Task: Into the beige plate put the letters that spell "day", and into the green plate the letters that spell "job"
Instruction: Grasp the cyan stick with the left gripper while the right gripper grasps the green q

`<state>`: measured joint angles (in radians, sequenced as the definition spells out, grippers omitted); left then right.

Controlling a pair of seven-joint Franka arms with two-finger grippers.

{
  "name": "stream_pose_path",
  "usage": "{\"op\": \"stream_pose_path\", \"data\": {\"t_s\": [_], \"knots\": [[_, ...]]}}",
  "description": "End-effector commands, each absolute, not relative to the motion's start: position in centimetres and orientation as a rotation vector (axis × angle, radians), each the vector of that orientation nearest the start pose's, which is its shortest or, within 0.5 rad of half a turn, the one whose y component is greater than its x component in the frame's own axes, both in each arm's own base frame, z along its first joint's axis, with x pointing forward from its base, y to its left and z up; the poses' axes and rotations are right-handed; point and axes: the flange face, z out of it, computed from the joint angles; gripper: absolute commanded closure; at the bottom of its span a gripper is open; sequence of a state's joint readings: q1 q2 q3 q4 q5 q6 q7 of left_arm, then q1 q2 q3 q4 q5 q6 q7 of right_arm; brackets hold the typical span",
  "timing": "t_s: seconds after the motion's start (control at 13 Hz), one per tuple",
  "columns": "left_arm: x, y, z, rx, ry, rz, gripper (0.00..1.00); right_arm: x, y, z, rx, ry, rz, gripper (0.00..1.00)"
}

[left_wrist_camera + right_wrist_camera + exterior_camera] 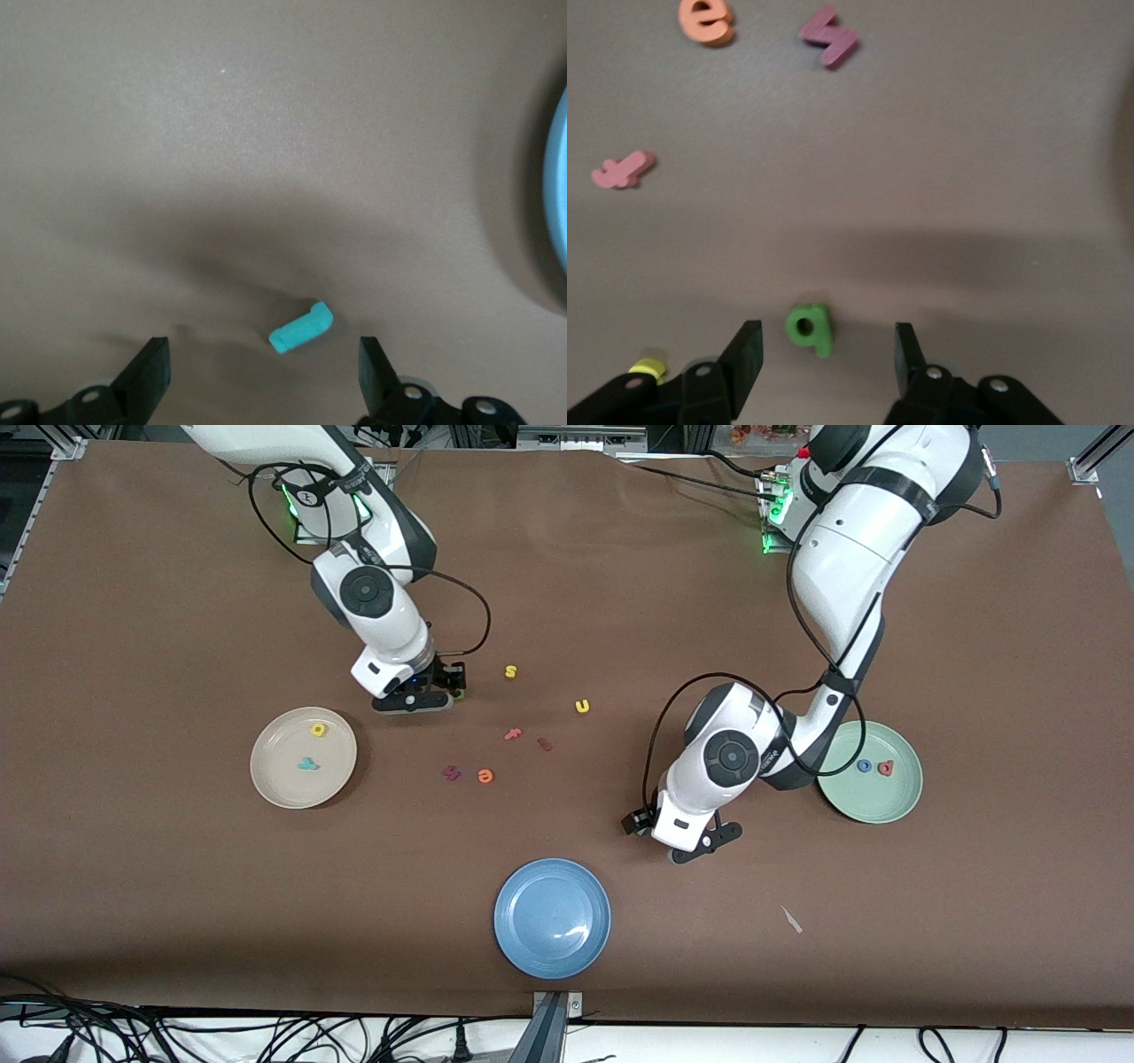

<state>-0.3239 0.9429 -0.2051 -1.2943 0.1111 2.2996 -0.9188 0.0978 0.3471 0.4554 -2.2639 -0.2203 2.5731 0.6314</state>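
Observation:
The beige plate [282, 781] holds a yellow round-bowled letter [318, 730] and a teal y [308, 763]. In the green plate [873, 804] lie a blue o [864, 765] and a salmon-red letter [885, 768]. My left gripper [702, 845] [264, 350] is open, low over the brown cloth between the blue and green plates. A teal short bar [301, 328] lies flat between its fingers, untouched. My right gripper [415, 700] [827, 341] is open beside the beige plate, and a green bowl-and-stem letter [808, 329] lies between its fingers, clear of both. The front view hides most of both of these letters.
A blue plate [552, 918] sits near the front edge. Loose letters lie mid-table: yellow s [511, 671], yellow u [582, 706], a pink one [513, 734], a dark red one [544, 743], a magenta one [452, 772] and an orange e [485, 777].

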Motion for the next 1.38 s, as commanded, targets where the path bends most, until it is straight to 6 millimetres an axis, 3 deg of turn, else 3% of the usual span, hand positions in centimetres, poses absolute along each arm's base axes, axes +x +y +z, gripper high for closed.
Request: {"op": "stream_pose_path", "data": {"t_s": [0.0,0.23,0.38,0.85,1.15,1.31], "knots": [[66.6,-37.0,18.2,-3.145,-0.483,-0.131,0.05,44.8,29.6,21.0,-3.085,-0.132,0.019,0.32],[66.1,-37.8,17.6,-3.147,-0.437,-0.128,0.07,44.0,30.2,20.4,-3.106,-0.268,0.002,0.29],[65.8,-37.8,16.2,-3.121,-0.377,-0.136,0.15,43.5,30.3,19.8,-3.116,-0.394,-0.026,0.27],[66.4,-37.8,16.0,-3.085,-0.282,-0.212,0.19,42.6,30.4,18.3,-3.081,-0.432,-0.040,0.26],[67.2,-37.5,16.5,-3.091,-0.275,-0.280,0.22,41.5,30.4,17.3,-3.043,-0.435,-0.057,0.35],[66.9,-37.7,16.3,-3.091,-0.269,-0.276,0.30,41.6,30.2,17.2,-3.045,-0.435,-0.056,0.41]]}}
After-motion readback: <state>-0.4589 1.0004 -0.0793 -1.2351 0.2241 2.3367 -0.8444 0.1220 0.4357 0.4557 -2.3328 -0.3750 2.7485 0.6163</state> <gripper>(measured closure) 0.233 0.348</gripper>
